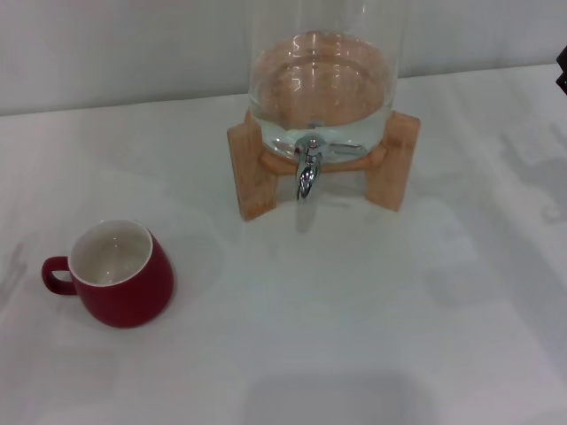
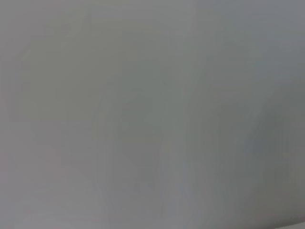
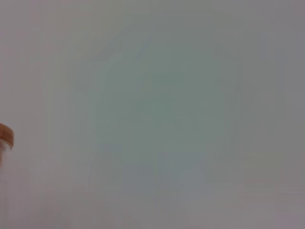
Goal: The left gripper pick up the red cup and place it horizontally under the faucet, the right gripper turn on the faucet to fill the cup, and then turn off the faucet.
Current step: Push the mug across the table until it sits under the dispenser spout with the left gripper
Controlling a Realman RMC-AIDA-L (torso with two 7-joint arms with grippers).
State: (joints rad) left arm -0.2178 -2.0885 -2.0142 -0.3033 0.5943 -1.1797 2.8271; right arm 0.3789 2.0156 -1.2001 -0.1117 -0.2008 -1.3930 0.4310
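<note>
The red cup (image 1: 120, 276) stands upright on the white table at the front left, white inside, its loop handle pointing left. The faucet (image 1: 307, 168), a chrome spigot with its spout down, sticks out of the front of the glass dispenser (image 1: 321, 80), which holds water and rests on a wooden stand (image 1: 251, 168) at the back centre. A black sliver of my right gripper (image 1: 563, 71) shows at the far right edge, well away from the faucet. My left gripper is out of view. Nothing touches the cup.
The white table (image 1: 354, 310) runs across the whole head view, with a pale wall behind it. The dispenser's wooden lid (image 3: 5, 136) peeks into the right wrist view. The left wrist view holds only a plain grey surface.
</note>
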